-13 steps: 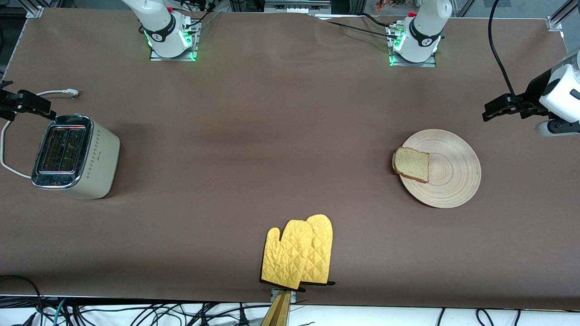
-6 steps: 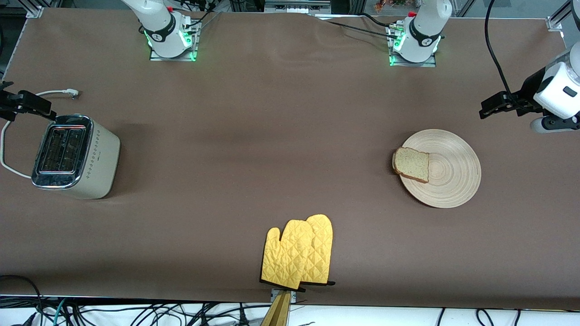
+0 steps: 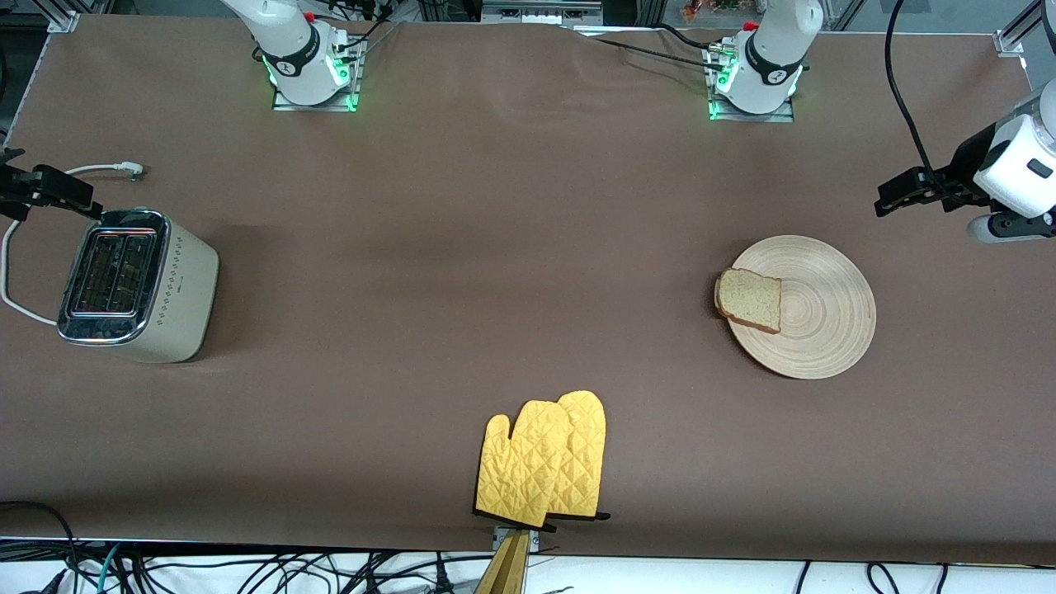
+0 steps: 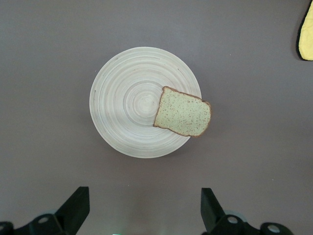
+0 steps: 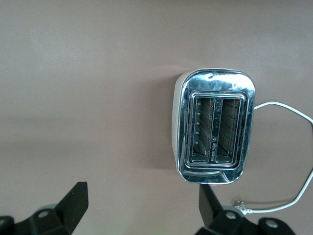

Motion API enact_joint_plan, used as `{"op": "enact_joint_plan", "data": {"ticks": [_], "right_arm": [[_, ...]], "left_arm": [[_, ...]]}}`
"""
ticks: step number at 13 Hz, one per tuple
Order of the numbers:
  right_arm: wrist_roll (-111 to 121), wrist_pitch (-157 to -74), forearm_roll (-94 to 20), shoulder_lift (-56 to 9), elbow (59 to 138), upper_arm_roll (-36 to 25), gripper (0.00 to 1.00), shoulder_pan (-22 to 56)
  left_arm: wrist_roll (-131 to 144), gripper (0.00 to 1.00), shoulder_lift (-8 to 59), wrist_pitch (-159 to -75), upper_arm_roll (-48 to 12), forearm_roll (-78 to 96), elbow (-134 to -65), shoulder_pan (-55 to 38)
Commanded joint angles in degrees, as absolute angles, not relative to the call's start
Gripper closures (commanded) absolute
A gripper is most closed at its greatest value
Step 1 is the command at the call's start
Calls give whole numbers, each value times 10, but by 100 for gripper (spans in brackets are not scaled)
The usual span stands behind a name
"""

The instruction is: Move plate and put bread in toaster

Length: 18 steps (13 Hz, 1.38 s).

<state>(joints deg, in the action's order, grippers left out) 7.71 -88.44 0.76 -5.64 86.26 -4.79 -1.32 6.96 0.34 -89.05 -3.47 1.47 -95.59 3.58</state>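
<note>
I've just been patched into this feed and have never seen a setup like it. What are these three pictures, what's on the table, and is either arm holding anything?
You are looking at two robot arms bolted along one edge of a brown table.

The wide picture comes from a high camera facing them. The other two come from cameras on the arms' wrists, looking down past the fingers.

The left hand is up in the air at its end of the table, open and empty. Its camera looks down on the wooden plate, where the bread lies overhanging the rim.

The right hand is also open and empty, up beside the toaster. Its camera shows both slots empty.

Yellow oven mitts lie near the front camera's edge.

Nothing is held.
</note>
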Motion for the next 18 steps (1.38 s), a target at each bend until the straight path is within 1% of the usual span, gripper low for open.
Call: {"op": "enact_joint_plan", "data": {"ticks": [1, 6, 8, 11, 14, 18], "right_arm": [[86, -881, 9, -62, 849, -47, 0, -18], [86, -882, 9, -62, 849, -47, 0, -18], [86, -882, 9, -62, 849, -47, 0, -18], [86, -882, 9, -62, 849, -47, 0, -18], [86, -882, 9, -62, 849, -47, 0, -18], [86, -882, 9, -65, 849, -47, 0, -18]], "left_arm": [[52, 0, -10, -897, -34, 21, -969, 40], [51, 0, -8, -897, -33, 20, -970, 48], [20, 0, 8, -904, -32, 21, -969, 66], [-62, 0, 45, -940, -31, 31, -969, 121], [-128, 0, 81, -947, -31, 79, -968, 168], [-248, 0, 162, -977, -32, 152, -967, 245]]}}
